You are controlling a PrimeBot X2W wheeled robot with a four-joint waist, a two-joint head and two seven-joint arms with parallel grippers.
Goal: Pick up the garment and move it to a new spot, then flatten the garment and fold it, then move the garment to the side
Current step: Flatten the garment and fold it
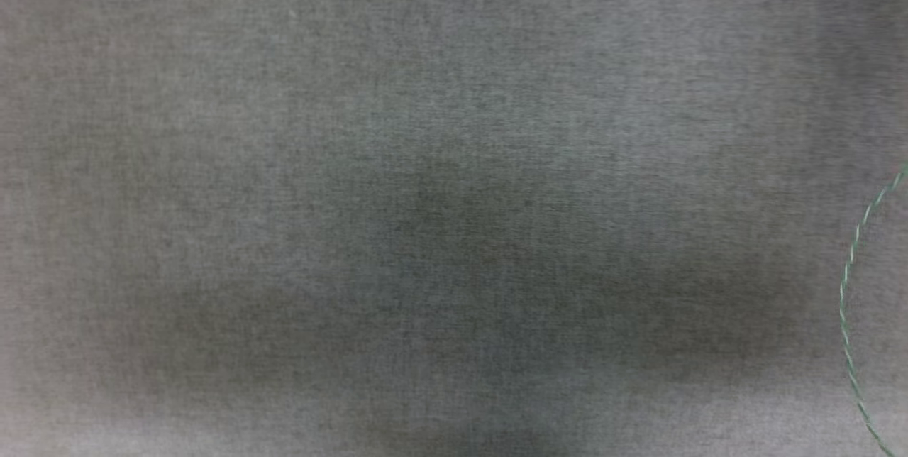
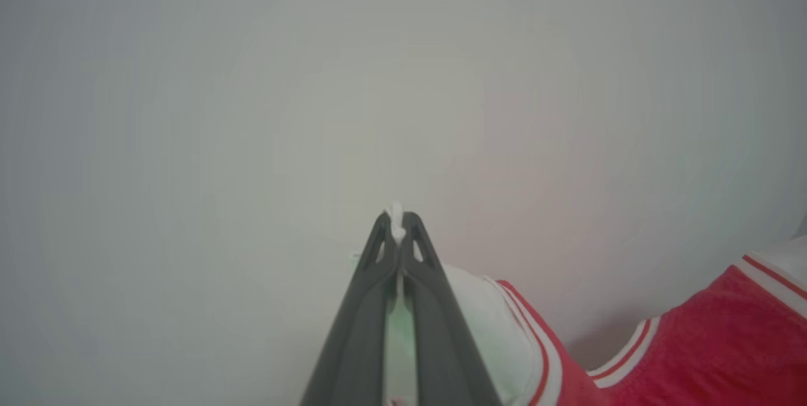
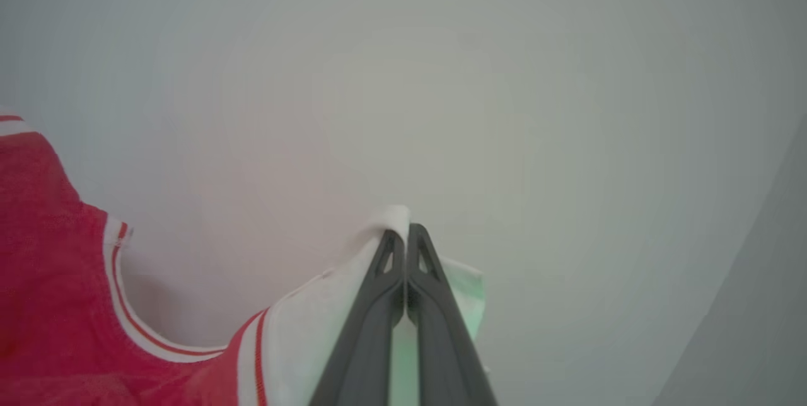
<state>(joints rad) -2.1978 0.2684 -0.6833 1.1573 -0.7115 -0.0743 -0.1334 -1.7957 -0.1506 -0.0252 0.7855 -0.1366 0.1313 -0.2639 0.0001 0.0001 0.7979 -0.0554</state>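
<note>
Left gripper [image 2: 396, 223]: both dark fingers pressed together, pinching a small nub of white cloth that pokes out past the tips. Left wrist view puts the garment [image 2: 712, 343] to the lower right of the fingers. White sleeve fabric [image 2: 485, 324] lies just beside the right-hand finger, then a red-and-white striped trim [image 2: 542, 355], then red body cloth running off the bottom right corner. Behind it, a plain pale surface [image 2: 252, 78], blurred, nothing more to read.

Right gripper [image 3: 403, 232]: fingers likewise closed tight, white cloth folded over the tip of the left-hand finger and showing on both sides of the pair. Right wrist view mirrors the other: the garment [image 3: 44, 255] sits to the lower left, red cloth with a curved striped edge [image 3: 126, 311] scooping between the red body and the pinched white part [image 3: 315, 324]. A darker grey band runs down that view's right edge.

Head view gives no red at all, just a close grey woven surface [image 1: 425, 159], soft dark shadow patches across the lower half. One thin green twisted thread [image 1: 851, 279] curves along the right edge. Cannot tell what the grey cloth belongs to. Lettering and number not visible in any view.
</note>
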